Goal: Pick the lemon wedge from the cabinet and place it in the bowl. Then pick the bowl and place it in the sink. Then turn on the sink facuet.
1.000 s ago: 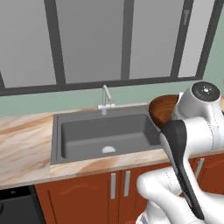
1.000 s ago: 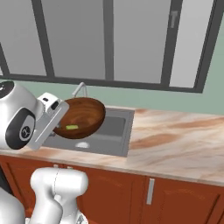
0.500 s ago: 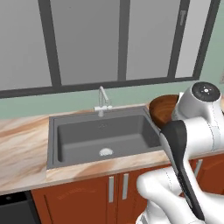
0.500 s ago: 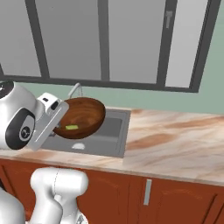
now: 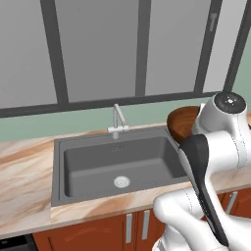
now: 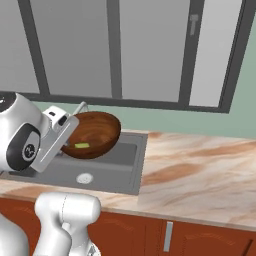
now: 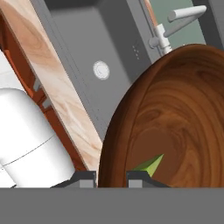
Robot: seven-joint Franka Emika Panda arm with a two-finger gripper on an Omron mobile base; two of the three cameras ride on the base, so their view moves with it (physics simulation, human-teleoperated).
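My gripper (image 7: 111,177) is shut on the near rim of the glossy dark brown bowl (image 7: 175,118), holding it tilted in the air. The small yellow-green lemon wedge (image 7: 148,166) lies inside the bowl. In the right base view the bowl (image 6: 97,131) hangs over the right part of the dark grey sink (image 6: 117,167), with the lemon wedge (image 6: 81,145) in it and my gripper (image 6: 69,136) at its left rim. The sink (image 5: 93,164) and its silver faucet (image 5: 117,121) lie left of the bowl (image 5: 181,122). A cabinet is under the counter.
A marbled counter (image 6: 200,170) runs on both sides of the sink. Behind it stand a green wall and a dark-framed window (image 5: 98,49). Red-brown lower doors (image 6: 165,235) sit under the counter. The round pale drain (image 7: 101,70) shows in the basin.
The whole picture has slid slightly down, so the base has moved. The bowl stays held in the same pose with the lemon wedge inside.
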